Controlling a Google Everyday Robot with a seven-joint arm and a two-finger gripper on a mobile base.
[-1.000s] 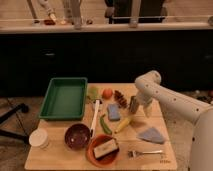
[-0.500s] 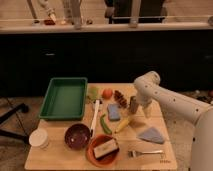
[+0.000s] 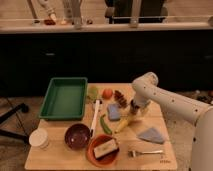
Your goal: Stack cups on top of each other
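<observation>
The squat cream-white cup (image 3: 39,138) stands upright at the table's front left corner, next to the dark purple bowl (image 3: 77,136). My gripper (image 3: 134,107) hangs down from the white arm over the right middle of the table, far from the white cup. A small dark shape (image 3: 133,103) sits right at the gripper, just above the banana (image 3: 125,123). It may be the dark tumbler, but the gripper hides most of it.
A green tray (image 3: 64,97) fills the back left. An orange bowl (image 3: 103,149) holding a sponge is at the front. A blue sponge (image 3: 114,111), tomato (image 3: 107,93), brown pinecone-like object (image 3: 120,97), white utensil (image 3: 95,114), grey cloth (image 3: 151,135) and fork (image 3: 145,151) lie around.
</observation>
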